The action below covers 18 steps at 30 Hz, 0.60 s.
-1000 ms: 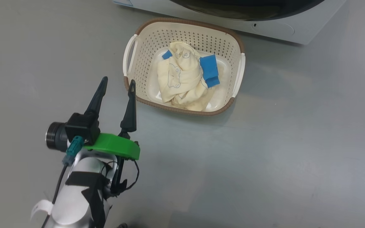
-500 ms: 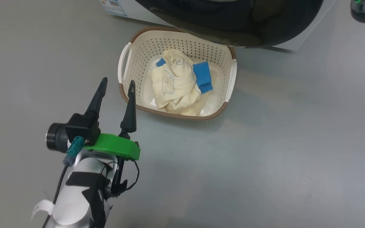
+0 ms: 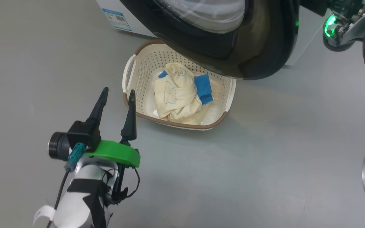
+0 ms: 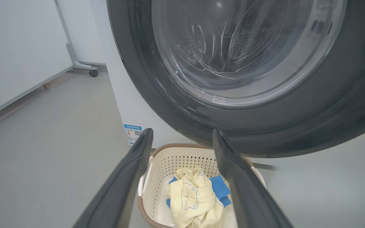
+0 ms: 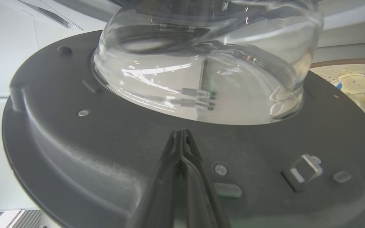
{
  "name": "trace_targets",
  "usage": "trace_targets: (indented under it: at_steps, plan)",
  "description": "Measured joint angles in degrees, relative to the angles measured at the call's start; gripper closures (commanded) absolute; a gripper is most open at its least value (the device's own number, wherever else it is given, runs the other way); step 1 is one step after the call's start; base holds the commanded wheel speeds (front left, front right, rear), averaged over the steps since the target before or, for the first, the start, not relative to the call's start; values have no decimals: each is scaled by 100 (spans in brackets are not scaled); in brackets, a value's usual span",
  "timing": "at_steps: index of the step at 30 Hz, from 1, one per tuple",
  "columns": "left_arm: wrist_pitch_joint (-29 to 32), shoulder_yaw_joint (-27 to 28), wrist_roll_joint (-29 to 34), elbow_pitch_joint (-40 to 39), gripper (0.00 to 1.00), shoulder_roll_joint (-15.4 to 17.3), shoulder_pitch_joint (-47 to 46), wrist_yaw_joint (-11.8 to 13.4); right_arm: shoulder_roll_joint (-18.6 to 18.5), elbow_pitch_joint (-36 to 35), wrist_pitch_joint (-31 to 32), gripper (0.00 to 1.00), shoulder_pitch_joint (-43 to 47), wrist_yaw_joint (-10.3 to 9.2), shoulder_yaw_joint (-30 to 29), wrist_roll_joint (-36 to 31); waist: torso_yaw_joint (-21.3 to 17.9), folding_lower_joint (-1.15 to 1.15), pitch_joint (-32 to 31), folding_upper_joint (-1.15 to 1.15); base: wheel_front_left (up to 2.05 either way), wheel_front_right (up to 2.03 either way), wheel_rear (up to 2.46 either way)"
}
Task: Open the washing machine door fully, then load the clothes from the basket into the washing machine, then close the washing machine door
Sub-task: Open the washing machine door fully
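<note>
The step in hand, as I judge it, is the first one: getting the washing machine door [image 3: 220,50] fully open. It stands partway out from the washing machine [image 4: 122,95], across the top of the head view, and its black rim overhangs the far edge of the basket [image 3: 139,82] in that picture. My right gripper [image 5: 181,131] points at the door's grey inner face in the lower middle of the right wrist view. Its jaws are clenched on nothing, with the tips below the glass bowl [image 5: 201,63] and left of the latch hook [image 5: 306,164]. I cannot tell whether they touch the plastic.

To do this well, I should push with the closed tips on the grey ring rather than on the glass. I should push on the latch side, where a light push turns the door most. The push should follow the door's arc so the tips do not skid off, and it should end only once the drum mouth is wholly clear.

My left gripper [image 3: 119,90] hangs at the lower left of the head view, jaws released wide and holding nothing. The clothes [image 3: 176,98], a cream-yellow heap with blue patches, lie in the basket on the floor [image 3: 265,158] at the middle of that picture. They are just right of these jaws and apart from them. In the left wrist view the heap shows low between my two fingers.
</note>
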Motion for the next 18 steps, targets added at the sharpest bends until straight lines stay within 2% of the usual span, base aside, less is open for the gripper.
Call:
trace_targets:
  at_steps: [18]
  plan:
    - [0, -48, -44, 87, 0, 2, 264, 40, 13, -725, -68, 100, 1122, 0, 1073, 1120, 19, 0, -512, 0, 0, 0, 0]
